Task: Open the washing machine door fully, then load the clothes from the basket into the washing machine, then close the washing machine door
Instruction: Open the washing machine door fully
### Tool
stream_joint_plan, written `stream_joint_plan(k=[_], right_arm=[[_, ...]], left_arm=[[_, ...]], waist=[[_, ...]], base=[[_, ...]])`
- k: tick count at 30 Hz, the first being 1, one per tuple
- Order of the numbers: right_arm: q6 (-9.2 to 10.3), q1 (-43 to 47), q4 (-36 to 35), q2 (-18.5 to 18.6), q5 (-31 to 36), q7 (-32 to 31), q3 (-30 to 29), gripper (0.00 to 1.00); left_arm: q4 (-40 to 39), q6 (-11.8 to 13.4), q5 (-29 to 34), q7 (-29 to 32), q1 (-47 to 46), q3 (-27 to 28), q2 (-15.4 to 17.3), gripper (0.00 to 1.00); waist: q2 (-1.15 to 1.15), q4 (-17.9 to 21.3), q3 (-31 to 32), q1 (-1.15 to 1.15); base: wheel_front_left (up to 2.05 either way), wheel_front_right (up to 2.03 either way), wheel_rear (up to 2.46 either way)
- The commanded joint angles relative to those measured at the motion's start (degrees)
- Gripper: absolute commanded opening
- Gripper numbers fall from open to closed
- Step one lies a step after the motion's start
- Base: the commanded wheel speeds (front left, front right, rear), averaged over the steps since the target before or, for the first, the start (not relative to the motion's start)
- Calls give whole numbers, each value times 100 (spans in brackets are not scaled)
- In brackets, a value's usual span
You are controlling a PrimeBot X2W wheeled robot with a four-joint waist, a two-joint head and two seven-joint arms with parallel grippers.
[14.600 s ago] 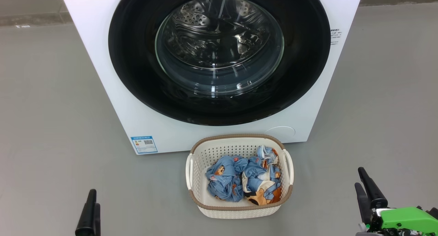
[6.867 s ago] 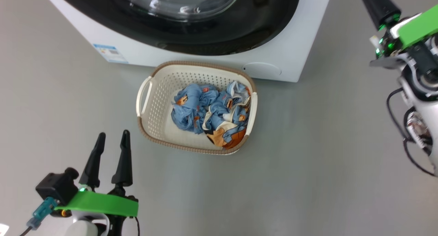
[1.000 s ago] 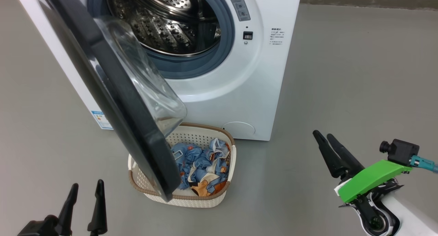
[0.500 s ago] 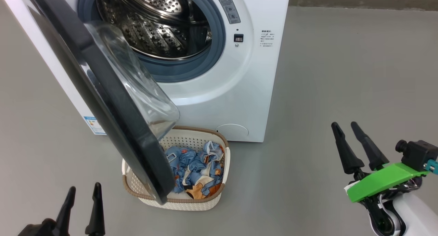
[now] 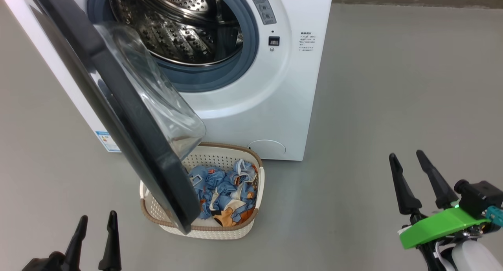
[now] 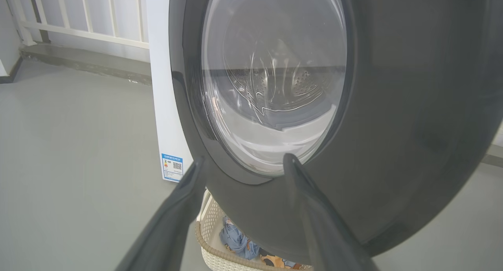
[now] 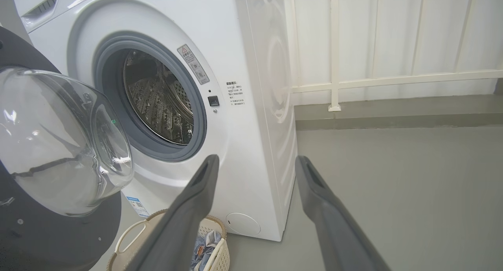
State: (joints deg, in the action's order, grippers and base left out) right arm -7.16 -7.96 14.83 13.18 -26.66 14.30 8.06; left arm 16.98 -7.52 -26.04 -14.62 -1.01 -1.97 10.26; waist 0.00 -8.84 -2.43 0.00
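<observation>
Nearest me, both my claws hang low, spread wide and holding nothing: my left gripper (image 5: 98, 216) just left of the basket (image 5: 212, 231) and a little nearer me than it, my right gripper (image 5: 405, 155) well off to the basket's right. The basket sits on the floor (image 5: 373, 106). What I can see of the clothes (image 5: 224, 188) lies bunched in its right part, the blue printed pieces touching each other. Over the basket's left part hangs the washing machine door (image 5: 129, 118), about half open. Its free edge points towards me, and its broad face runs from there back to the hinge, behind and left of the basket. This matters most, I think: my left claw is nearer the door but faces its outer black side, where a push would shut it. My right claw looks at the inner side with the glass bowl (image 5: 157, 98), so the door must go leftwards, away from the basket. Behind the basket, almost touching it, stands the washing machine (image 5: 275, 106), its steel drum (image 5: 184, 23) bare as far as I can see.
</observation>
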Motion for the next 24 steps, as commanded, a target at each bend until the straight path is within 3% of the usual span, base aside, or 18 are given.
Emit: stream_joint_plan(k=[1, 17, 18, 19, 20, 24], right_arm=[[-33, 13, -108, 41, 81, 69, 61, 100], [-33, 137, -63, -115, 617, 70, -172, 100], [-33, 144, -69, -120, 627, 70, -180, 100], [-33, 152, -73, -124, 637, 70, -187, 100], [-33, 161, -76, -129, 642, 70, -196, 100], [-33, 199, -94, -158, 586, 70, -227, 100]], left_arm=[[-123, 3, 38, -38, -172, 176, 135, 100], [-69, 3, -63, -38, -311, 249, 84, 100], [-64, 3, -66, -38, -329, 265, 82, 44], [-59, 3, -68, -38, -346, 283, 79, 13], [-57, 3, -72, -38, -364, 300, 76, 0], [-200, 3, -128, -38, -449, 376, 73, 0]], waist=[[0, -8, -9, 0], [0, -65, -119, 0], [0, -73, -113, 0], [0, -81, -106, 0], [0, -90, -100, 0], [0, -135, -79, 0]], base=[[0, 0, 0], [0, 0, 0], [0, 0, 0], [0, 0, 0], [0, 0, 0], [0, 0, 0]])
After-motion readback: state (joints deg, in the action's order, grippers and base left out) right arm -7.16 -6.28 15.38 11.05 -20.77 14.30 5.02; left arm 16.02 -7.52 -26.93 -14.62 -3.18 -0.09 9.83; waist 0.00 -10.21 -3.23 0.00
